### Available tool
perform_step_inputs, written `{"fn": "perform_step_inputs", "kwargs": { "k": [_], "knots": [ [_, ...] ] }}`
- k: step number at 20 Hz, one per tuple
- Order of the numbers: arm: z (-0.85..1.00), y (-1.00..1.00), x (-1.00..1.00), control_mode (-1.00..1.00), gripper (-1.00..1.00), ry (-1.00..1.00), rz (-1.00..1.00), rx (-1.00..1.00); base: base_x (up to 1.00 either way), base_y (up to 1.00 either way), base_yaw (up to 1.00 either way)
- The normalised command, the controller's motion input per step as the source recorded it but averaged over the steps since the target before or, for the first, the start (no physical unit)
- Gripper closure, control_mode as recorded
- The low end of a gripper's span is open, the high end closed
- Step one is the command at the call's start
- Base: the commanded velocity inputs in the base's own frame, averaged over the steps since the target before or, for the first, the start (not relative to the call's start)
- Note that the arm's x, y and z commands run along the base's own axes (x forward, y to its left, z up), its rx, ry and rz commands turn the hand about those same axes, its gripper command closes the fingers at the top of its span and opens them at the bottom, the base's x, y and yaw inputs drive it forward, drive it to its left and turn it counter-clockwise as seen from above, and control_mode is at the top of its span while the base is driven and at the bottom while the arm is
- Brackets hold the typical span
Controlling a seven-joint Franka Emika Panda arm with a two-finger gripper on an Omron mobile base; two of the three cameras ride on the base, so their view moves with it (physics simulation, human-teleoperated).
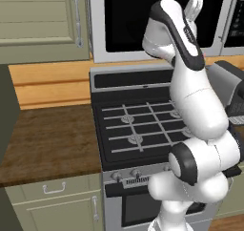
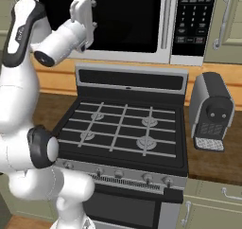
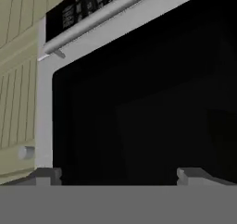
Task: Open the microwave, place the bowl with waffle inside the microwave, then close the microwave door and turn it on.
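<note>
The gripper [image 3: 118, 176] hangs with jaws spread wide and empty, facing the microwave door [image 3: 139, 102]; its bar handle [image 3: 102, 15] lies beyond the fingertips.

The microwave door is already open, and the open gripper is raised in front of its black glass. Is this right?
Not quite: the microwave door is closed, flush with the control strip, as the right base view shows. The rest holds: the gripper is open and raised in front of its black glass.

A home kitchen: a gas stove [image 2: 120, 128] under a microwave [image 2: 142, 22], wooden counter [image 1: 47, 141] at nine o'clock, beige cabinets [image 1: 43, 20].
</note>
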Motion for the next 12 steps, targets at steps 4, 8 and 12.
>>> {"fn": "perform_step_inputs", "kwargs": {
  "k": [4, 8, 12],
  "knots": [
    [-0.34, -0.04, -0.1, -1.0, -1.0, -0.12, -0.12, -0.62, 0.0, 0.0, 0.0],
    [-0.4, -0.13, -0.05, -1.0, -1.0, -0.16, -0.01, -0.73, 0.0, 0.0, 0.0],
    [-0.58, -0.35, -0.06, -1.0, -1.0, -0.03, -0.06, -0.76, 0.0, 0.0, 0.0]
  ]
}}
